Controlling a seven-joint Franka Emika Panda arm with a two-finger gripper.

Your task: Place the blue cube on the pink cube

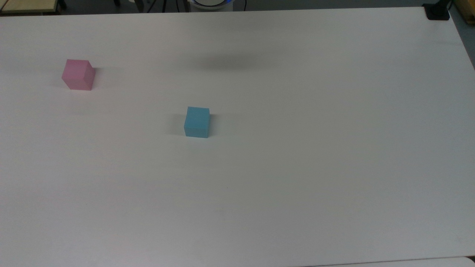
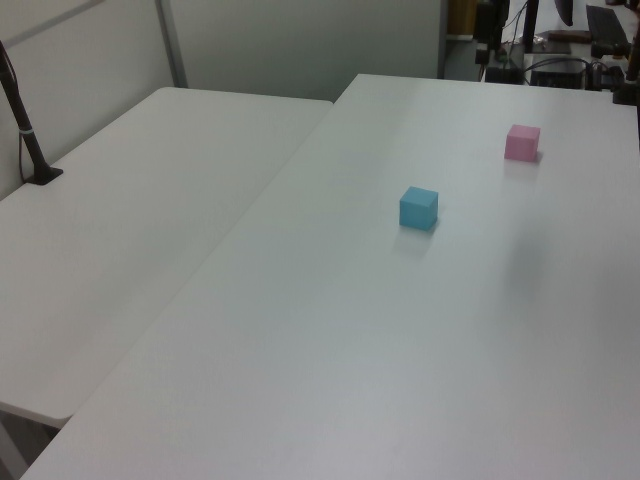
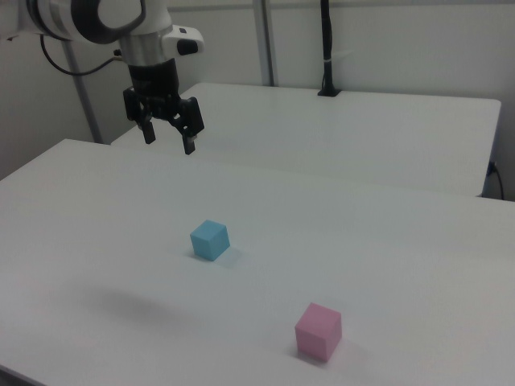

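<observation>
The blue cube [image 1: 197,121] rests on the white table [image 1: 297,167] near its middle; it also shows in the left view [image 2: 418,208] and the right view [image 3: 210,240]. The pink cube [image 1: 78,74] stands apart from it, toward the top view's upper left, and appears in the left view [image 2: 522,142] and right view [image 3: 318,330]. My gripper [image 3: 169,140] hangs high above the table in the right view's upper left, well clear of both cubes. It is open, and nothing is between its fingers [image 3: 191,143].
A second white table [image 2: 130,230] adjoins on the left view's left, with a black pole base [image 2: 40,170] on it. A black clamp [image 1: 437,12] sits at the top view's upper right corner. A soft shadow [image 1: 232,60] lies on the table.
</observation>
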